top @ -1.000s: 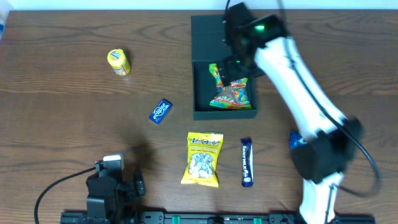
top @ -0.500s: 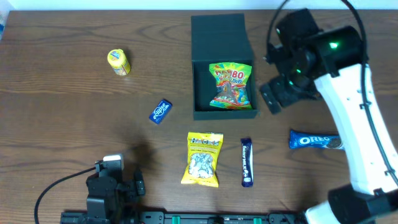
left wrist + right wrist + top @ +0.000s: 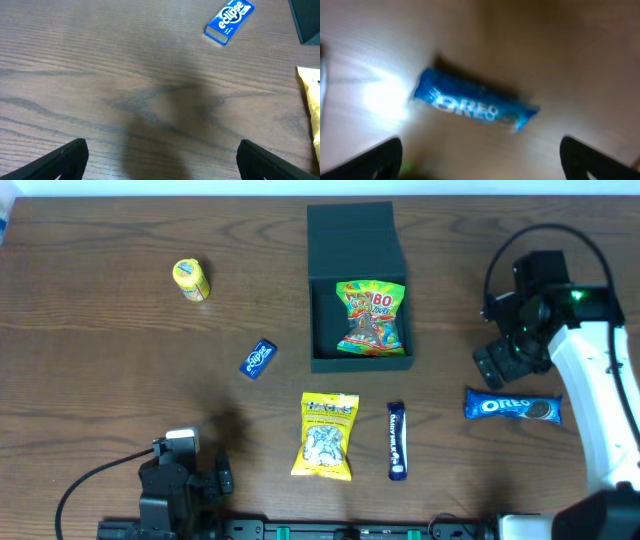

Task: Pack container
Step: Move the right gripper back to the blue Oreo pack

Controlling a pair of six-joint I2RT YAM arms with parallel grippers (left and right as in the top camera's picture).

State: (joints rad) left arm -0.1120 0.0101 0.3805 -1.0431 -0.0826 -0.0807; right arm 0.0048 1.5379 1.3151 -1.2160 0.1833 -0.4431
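Note:
The dark green-black container (image 3: 325,325) stands open at the table's far middle, its flap lid (image 3: 351,240) laid back. A colourful candy bag (image 3: 372,316) lies inside it. My right gripper (image 3: 497,361) is open and empty, above the table right of the container and just above-left of a blue Oreo packet (image 3: 513,407); the packet shows blurred in the right wrist view (image 3: 475,107). My left gripper (image 3: 185,480) is open and empty at the near left edge, low over bare wood (image 3: 160,160).
A yellow snack bag (image 3: 326,436) and a dark blue bar (image 3: 397,440) lie in front of the container. A blue Eclipse gum pack (image 3: 258,359) (image 3: 229,21) lies left of it. A yellow can (image 3: 190,280) stands at the far left.
My right gripper left the candy bag in the container, rose out of it and swung right and toward me, ending near the Oreo packet. The left arm has not moved.

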